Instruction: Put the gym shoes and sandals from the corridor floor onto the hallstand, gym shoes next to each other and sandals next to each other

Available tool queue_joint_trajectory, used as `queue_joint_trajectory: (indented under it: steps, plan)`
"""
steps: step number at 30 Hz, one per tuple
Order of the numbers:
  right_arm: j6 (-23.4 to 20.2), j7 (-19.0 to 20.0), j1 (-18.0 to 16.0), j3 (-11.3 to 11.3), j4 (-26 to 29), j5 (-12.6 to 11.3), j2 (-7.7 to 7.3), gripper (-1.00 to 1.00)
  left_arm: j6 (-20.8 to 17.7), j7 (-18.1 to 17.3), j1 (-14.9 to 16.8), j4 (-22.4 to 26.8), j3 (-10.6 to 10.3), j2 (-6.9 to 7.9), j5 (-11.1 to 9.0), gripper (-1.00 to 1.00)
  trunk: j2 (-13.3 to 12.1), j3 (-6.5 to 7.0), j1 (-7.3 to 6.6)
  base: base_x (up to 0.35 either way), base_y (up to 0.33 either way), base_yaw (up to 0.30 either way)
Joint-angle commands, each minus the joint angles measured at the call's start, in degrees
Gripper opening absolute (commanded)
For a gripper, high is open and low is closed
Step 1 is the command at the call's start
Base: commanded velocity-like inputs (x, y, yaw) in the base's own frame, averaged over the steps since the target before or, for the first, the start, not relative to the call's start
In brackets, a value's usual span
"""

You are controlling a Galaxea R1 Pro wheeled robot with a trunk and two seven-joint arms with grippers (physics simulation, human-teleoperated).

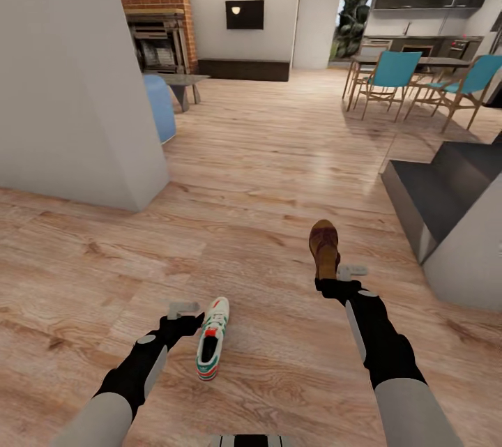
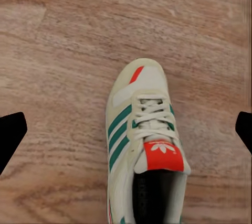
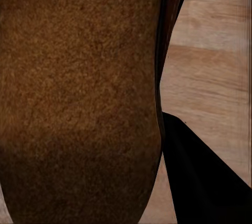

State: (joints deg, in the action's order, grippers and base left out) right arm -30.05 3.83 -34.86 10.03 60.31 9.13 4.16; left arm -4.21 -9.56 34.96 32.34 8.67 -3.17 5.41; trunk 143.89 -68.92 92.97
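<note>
One white gym shoe point(image 1: 212, 339) with green stripes and a red-orange tongue lies on the wood-plank corridor floor point(image 1: 265, 175), toe pointing away from me. My left gripper point(image 1: 185, 317) hovers just over its left side. In the left wrist view its fingertips point(image 2: 11, 136) stand wide apart, open, with the gym shoe point(image 2: 144, 140) between and below them. My right gripper point(image 1: 335, 278) is shut on a dark brown sandal point(image 1: 324, 246), held above the floor. The sandal point(image 3: 79, 87) sits close in the right wrist view, beside one black finger point(image 3: 205, 182). The second shoe, second sandal and hallstand are out of view.
A white wall corner point(image 1: 77, 84) juts in at the left. Dark grey steps point(image 1: 432, 189) and a pale wall block stand at the right. Farther off are a blue pouf point(image 1: 160, 107), a brick fireplace point(image 1: 157, 8), and a dining table with teal chairs point(image 1: 394, 74).
</note>
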Motion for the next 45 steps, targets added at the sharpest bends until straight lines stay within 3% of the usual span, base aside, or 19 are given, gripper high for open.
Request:
queue_joint_trajectory:
  steps: [1,15,35,41,45]
  plan:
    - [-0.3,0.3,0.0,0.2,0.1,0.4,0.06,-1.00,-0.4,-0.5,0.0,0.2,0.5,-0.08,0.6,1.00,0.0,-0.05,-0.01,0.000,-0.283,0.000]
    - [-0.3,0.3,0.0,0.2,0.2,0.4,0.06,-1.00,-0.3,-0.5,0.0,0.0,0.7,-0.01,0.6,1.00,0.0,-0.13,-0.01,0.000,-0.094,0.005]
    - [-0.3,0.3,0.0,0.2,0.1,0.4,0.06,-1.00,1.3,-0.5,0.0,-2.8,0.7,0.01,0.8,1.00,0.3,-6.31,0.50,0.000,0.000,0.070]
    - [-0.3,0.3,0.0,0.2,0.1,0.4,0.06,-1.00,6.4,-0.5,0.0,-3.6,0.7,0.04,0.8,1.00,0.4,-8.19,0.66,0.000,0.000,-0.049]
    - [-0.3,0.3,0.0,0.2,0.1,0.4,0.06,-1.00,7.7,-0.5,0.0,-4.2,0.7,0.03,0.9,1.00,0.4,-9.28,0.76,0.000,0.000,-0.030]
